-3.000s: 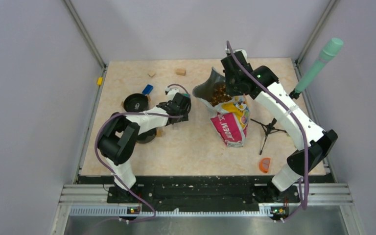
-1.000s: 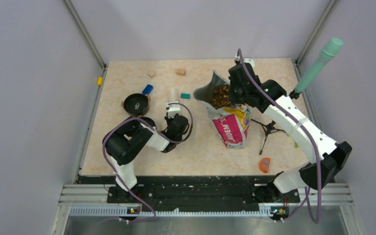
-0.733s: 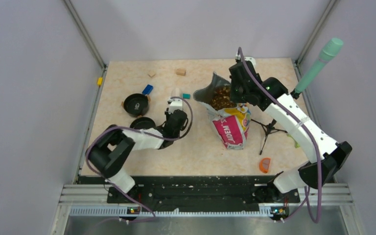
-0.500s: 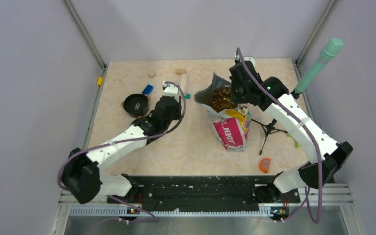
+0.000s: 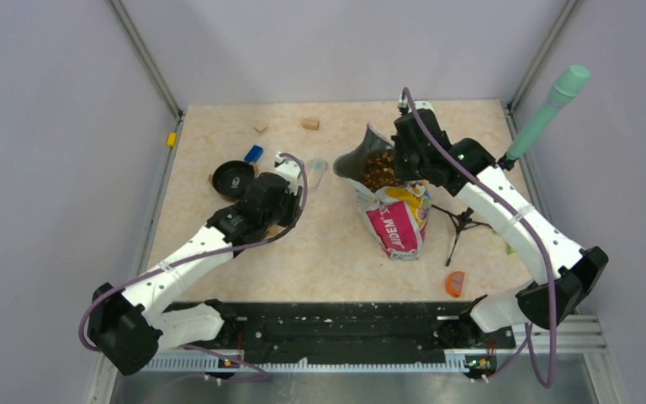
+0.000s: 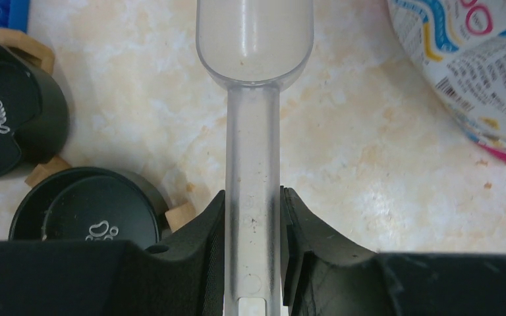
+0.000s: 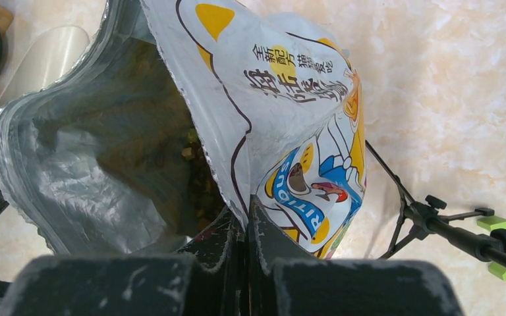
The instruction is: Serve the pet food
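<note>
Beside the open bag (image 5: 395, 215), an empty scoop (image 6: 253, 164) hangs near the pet food (image 5: 378, 168) inside.
Left fingers (image 6: 204, 237) pinch the scoop handle; right fingers (image 7: 223, 234) clamp the bag's rim, holding it open. Slide the scoop in mouth-first and level, clear of the rim.

Overhead view looks steeply down; both wrist views sit close, sharing the bag (image 5: 394, 220).

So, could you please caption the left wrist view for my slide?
Left gripper grips an empty clear scoop by its handle beside a fish-marked bowl and a second black bowl.
</note>
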`<state>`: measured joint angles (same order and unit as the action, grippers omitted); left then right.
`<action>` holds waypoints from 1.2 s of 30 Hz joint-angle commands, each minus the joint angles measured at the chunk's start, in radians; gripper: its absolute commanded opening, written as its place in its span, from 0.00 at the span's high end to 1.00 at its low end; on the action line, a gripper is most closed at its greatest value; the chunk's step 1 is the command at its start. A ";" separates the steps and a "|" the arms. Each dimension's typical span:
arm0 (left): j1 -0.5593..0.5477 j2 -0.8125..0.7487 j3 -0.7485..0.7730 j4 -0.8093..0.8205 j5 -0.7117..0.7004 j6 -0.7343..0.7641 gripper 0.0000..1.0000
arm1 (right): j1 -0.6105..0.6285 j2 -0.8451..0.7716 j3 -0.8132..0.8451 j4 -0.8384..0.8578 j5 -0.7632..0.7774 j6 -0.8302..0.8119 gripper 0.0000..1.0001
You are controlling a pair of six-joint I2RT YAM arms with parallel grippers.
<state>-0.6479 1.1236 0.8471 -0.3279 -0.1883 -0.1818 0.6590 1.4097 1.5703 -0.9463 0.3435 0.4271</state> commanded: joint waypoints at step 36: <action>-0.019 0.245 0.901 -0.849 0.546 0.221 1.00 | 0.110 -0.091 -0.004 0.163 -0.014 -0.164 1.00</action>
<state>-0.6617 1.3529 1.6920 -1.0855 0.3794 0.0154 0.6727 1.3987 1.5677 -0.9112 0.3481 0.3389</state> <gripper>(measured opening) 0.330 0.013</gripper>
